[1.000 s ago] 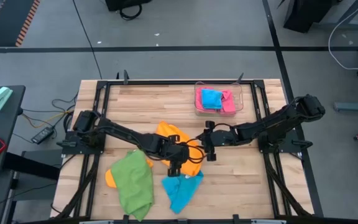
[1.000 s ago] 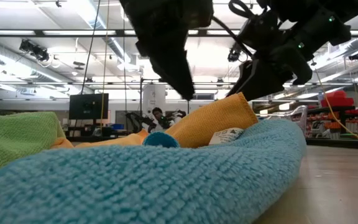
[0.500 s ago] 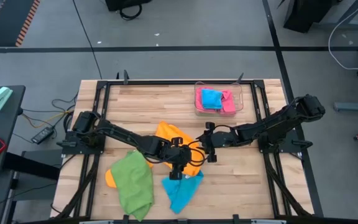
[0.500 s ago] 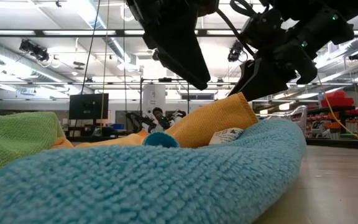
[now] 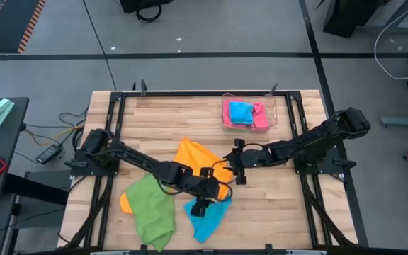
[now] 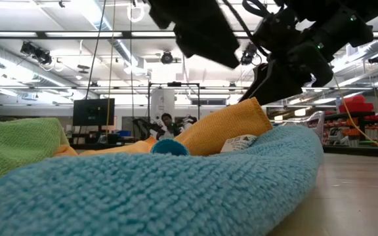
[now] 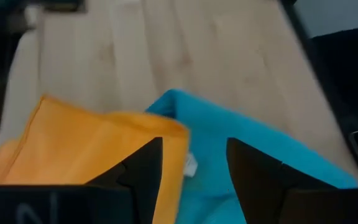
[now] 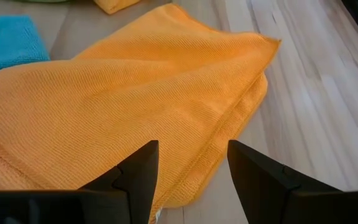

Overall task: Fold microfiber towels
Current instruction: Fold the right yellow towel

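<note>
Item one, change since a second ago: we are seeing the left claw (image 5: 198,206) travelling from above the orange towel (image 5: 198,161) toward the near edge of the worktop (image 5: 161,117), so that it is now hanging over the seam where orange meets the sky-blue towel (image 5: 207,218). Its fingers are narrowing a little as it goes, yet they are standing apart with nothing between them; the left wrist view is showing the orange corner (image 7: 86,146) and the blue cloth (image 7: 241,146) lying below the gap.

Item two, nearest: the blue towel is lying rumpled at the front edge, filling the foreground of the low view (image 6: 176,190), its upper edge touching the orange one. The green towel (image 5: 152,211) is lying beside it to the left, over a second orange cloth (image 5: 125,202).

Item three, middle: the right claw (image 5: 237,170) is waiting at the orange towel's right edge, unmoved, fingers spread and holding nothing, the cloth (image 8: 123,106) spread flat before it.

Item four, far: the clear tray (image 5: 271,113) is keeping folded blue and pink towels.

Judgement: we are reading the left arm's shift as the approach to a near corner of the orange towel, with no fold begun on it yet.
</note>
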You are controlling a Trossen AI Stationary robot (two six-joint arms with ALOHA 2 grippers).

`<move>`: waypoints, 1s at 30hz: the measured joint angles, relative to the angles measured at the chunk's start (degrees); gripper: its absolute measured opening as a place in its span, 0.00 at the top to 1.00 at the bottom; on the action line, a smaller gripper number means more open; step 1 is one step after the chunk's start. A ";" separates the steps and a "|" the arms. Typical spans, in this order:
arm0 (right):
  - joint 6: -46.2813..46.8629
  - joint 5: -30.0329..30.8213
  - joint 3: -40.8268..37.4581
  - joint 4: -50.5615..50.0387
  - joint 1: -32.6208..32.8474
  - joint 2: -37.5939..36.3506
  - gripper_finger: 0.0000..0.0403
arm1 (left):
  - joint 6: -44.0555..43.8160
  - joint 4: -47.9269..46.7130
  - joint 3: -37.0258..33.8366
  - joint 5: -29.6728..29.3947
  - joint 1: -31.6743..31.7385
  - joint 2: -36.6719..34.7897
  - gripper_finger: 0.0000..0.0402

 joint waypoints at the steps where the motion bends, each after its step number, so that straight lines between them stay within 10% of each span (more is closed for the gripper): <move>1: 0.38 -0.01 0.00 0.02 0.00 0.00 0.50 | 0.27 0.66 0.00 -0.06 -0.33 0.00 0.53; 30: 2.18 0.00 0.00 0.35 2.51 0.00 0.50 | 7.91 2.25 0.00 -0.94 -4.42 0.00 0.50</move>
